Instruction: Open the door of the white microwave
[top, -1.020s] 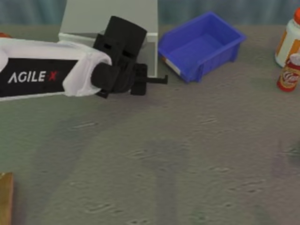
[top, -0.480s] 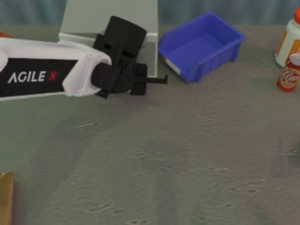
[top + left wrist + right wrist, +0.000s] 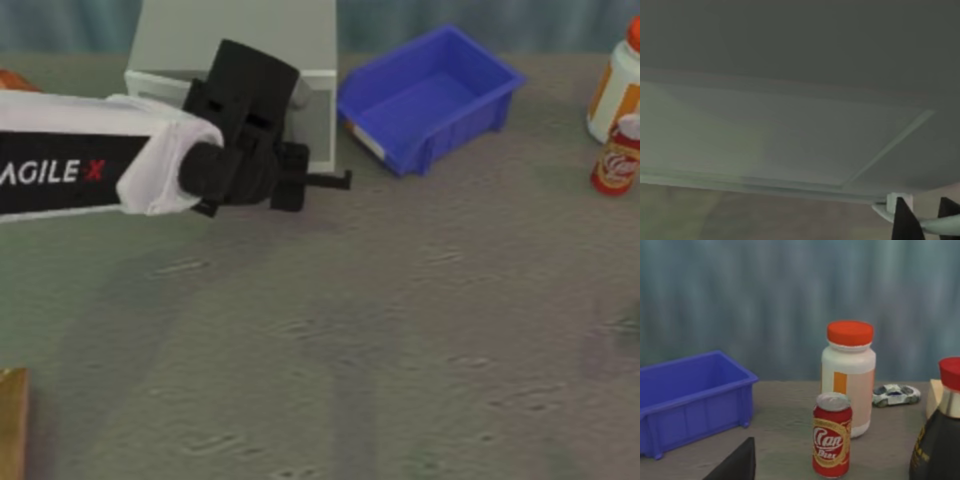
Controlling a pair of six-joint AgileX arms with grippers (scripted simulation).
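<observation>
Straddling a thin pale handle, the left gripper point(image 3: 922, 220) shows two dark fingertips point(image 3: 901, 220) set narrowly apart either side of it in the left wrist view, though whether they actually pinch it I cannot tell. That handle juts from the edge of the door point(image 3: 790, 145), whose grey window fills the view. From above, the left gripper point(image 3: 335, 181) sits at the front right corner of the white microwave point(image 3: 240, 40), which stands at the table's point(image 3: 400, 330) far edge, left of centre. Just right of it is a blue bin point(image 3: 430, 95). Far right stand a white bottle point(image 3: 618, 85) and red can point(image 3: 615, 155). Right gripper: only a dark tip point(image 3: 737, 465), jaws unreadable.
</observation>
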